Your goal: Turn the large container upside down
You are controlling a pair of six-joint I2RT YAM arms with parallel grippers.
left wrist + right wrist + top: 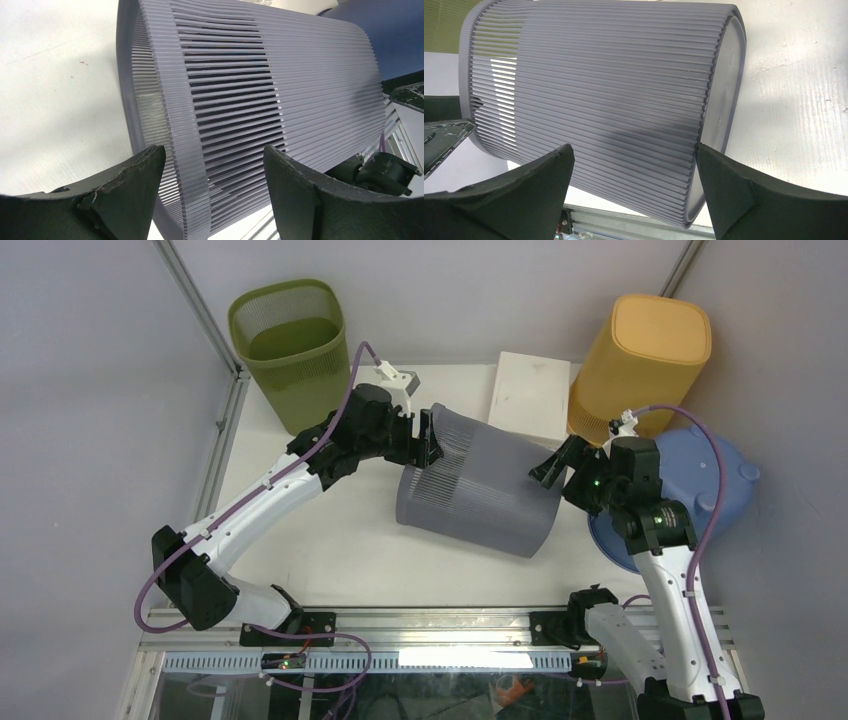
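Observation:
The large container (480, 490) is a grey ribbed bin lying on its side in the middle of the table, with its mouth to the left and its closed base to the right. My left gripper (428, 440) is at the mouth and stands open. In the left wrist view the left gripper (215, 170) straddles the rim wall of the container (280, 85), with a gap on each side of the wall. My right gripper (552, 465) is open at the base end. In the right wrist view the right gripper (634, 170) hangs over the ribbed side of the container (614, 85), one fingertip (704, 155) right at the base edge.
A green mesh bin (290, 350) stands at the back left. A yellow bin (645, 360) stands upside down at the back right, with a white box (530, 395) beside it. A blue tub (700, 480) lies behind my right arm. A metal rail (440, 625) runs along the near edge.

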